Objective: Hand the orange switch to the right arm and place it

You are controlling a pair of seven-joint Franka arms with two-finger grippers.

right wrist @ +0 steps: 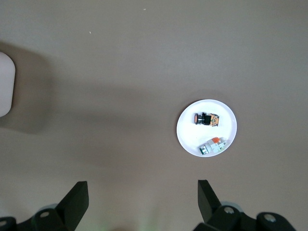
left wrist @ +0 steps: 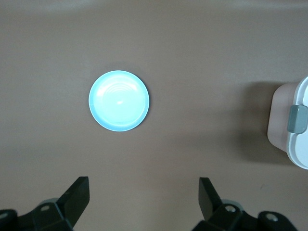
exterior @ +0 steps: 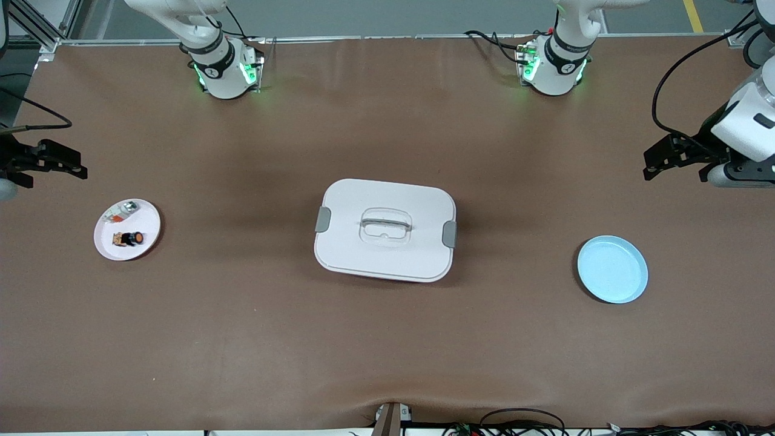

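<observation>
- Left gripper (left wrist: 144, 195): fingers spread wide and empty, up in the air at the front view's right edge, over bare table near the light blue plate (exterior: 612, 269).
- Right gripper (right wrist: 143, 195): fingers likewise wide apart, holding nothing, at the front view's left edge, above the table near the white plate (exterior: 109, 243).
- Orange switch (exterior: 129, 238) lies on that white plate, beside a silvery-clear part (exterior: 121, 212), in the frame's left-centre.
- White lidded box (exterior: 385, 229) sits mid-frame.

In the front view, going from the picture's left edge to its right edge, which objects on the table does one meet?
Small white round plate carrying the orange switch → large white lidded rectangular container with grey latches → light blue round plate.
</observation>
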